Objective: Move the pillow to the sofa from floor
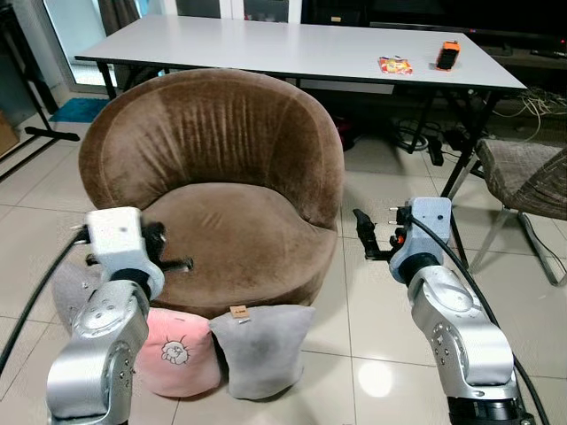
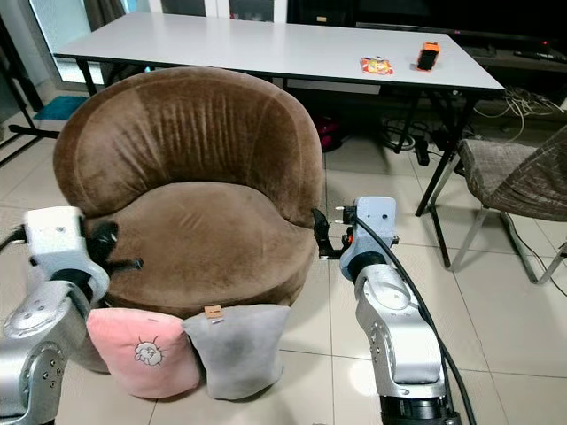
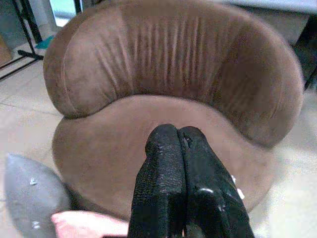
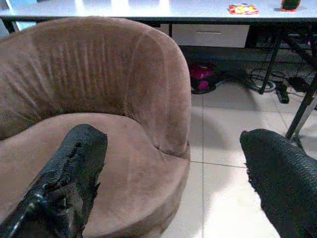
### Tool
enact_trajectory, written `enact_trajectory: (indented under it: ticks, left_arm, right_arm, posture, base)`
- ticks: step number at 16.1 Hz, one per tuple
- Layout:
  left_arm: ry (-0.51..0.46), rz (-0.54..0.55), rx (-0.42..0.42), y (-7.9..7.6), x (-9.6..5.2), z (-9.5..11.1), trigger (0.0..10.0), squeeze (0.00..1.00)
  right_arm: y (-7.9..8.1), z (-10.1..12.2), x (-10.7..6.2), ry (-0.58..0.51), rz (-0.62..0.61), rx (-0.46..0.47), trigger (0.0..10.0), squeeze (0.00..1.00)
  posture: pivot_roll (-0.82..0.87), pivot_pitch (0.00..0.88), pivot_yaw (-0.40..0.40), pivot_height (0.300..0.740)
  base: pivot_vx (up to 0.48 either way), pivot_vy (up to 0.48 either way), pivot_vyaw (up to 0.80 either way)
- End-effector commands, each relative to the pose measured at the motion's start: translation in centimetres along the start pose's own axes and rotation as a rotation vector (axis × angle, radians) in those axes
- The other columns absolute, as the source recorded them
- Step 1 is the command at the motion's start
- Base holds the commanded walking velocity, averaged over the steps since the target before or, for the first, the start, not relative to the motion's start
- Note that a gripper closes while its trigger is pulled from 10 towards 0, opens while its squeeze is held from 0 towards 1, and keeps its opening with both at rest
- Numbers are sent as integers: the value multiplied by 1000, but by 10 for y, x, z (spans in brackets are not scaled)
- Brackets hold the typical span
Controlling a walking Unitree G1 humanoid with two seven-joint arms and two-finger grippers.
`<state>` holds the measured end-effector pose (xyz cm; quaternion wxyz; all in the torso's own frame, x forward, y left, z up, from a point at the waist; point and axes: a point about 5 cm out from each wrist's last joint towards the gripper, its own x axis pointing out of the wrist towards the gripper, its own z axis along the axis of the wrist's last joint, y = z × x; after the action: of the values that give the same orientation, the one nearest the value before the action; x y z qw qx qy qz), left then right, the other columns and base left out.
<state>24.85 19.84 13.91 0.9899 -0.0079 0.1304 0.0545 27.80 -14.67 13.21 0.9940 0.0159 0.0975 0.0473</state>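
Three pillows, one pink and two grey, lean against the sofa; left jaws closed empty, right jaws wide apart.

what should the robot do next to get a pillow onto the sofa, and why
Probably lower the right gripper toward a grey pillow on the floor. That gripper is open and raised beside the brown sofa, well above the pillows. The two grey pillows and the pink pillow lean against the sofa's front. The left gripper is shut, over the seat.
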Motion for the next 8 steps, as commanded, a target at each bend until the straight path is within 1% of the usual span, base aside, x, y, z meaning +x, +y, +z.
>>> enact_trajectory:
  ticks: [1, 2, 3, 5, 6, 7, 8]
  left_arm:
    - [-14, -8, 21, -2, 2, 1, 10000, 0]
    - [-62, -6, 27, -2, 2, 5, 10000, 0]
    - [-83, -14, 24, -3, 2, 7, 10000, 0]
    - [-99, -7, 48, -3, 1, 10, 10000, 0]
    - [-103, -8, 55, -3, 1, 10, 10000, 0]
    - [-107, -9, 61, -3, 1, 11, 10000, 0]
    - [-109, -9, 61, -3, 1, 11, 10000, 0]
  right_arm:
    - [5, 5, 1, -22, 36, -33, 10000, 0]
    - [8, 6, 2, -33, 54, -51, 10000, 0]
    - [9, 9, 2, -50, 59, -55, 10000, 0]
    - [2, 11, 4, -71, -11, -158, 10000, 0]
    - [2, 11, 4, -73, 11, -121, 10000, 0]
    - [2, 13, 5, -86, 30, -114, 10000, 0]
    - [1, 15, 5, -95, 19, -153, 10000, 0]
  posture:
    - [-92, 0, 4, 740]
    - [-91, 0, 3, 740]
    - [-91, 0, 2, 740]
    - [-91, 0, 2, 740]
    - [-91, 0, 2, 740]
    - [-91, 0, 2, 740]
    - [-91, 0, 2, 740]
  base:
    - [0, 0, 0]
    - [0, 0, 800]
    - [0, 0, 800]
    - [0, 0, 800]
    - [0, 0, 800]
    - [0, -304, 800]
    - [0, -450, 800]
